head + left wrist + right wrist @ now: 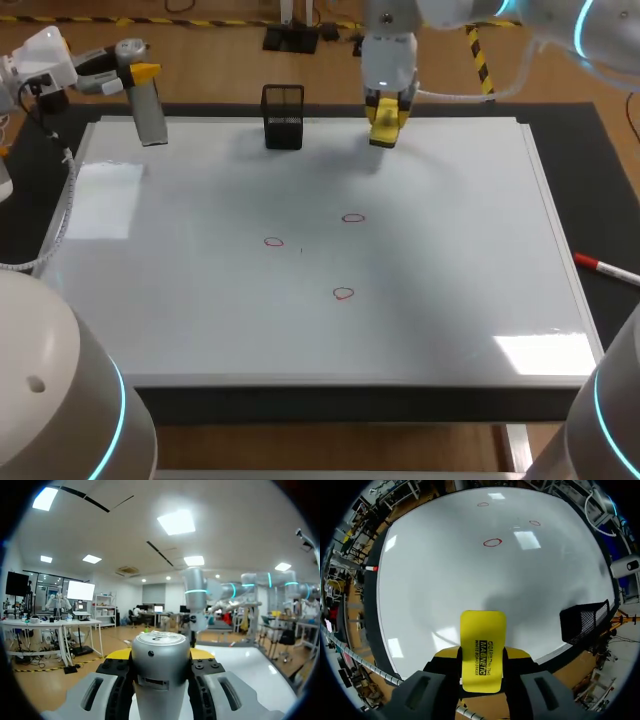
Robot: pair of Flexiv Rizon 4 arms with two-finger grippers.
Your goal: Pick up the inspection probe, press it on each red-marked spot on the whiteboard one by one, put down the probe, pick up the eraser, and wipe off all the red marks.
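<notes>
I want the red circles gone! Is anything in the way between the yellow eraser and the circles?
Nothing visible is. The eraser sits in the right end effector at the far edge of the board. The surface between it and the three red marks is bare. The holder stands off to one side.

**Room and Surroundings**

The floor (220,70) is light-brown wood, marked with a strip of yellow-and-black hazard tape (230,22). A black mat (600,170) covers the table top. Rectangular ceiling panels (176,522) give bright white light from a white ceiling. The far wall (155,592) is pale grey. White work tables (55,625) stand on the wood floor, below a lit screen (81,590).
</notes>
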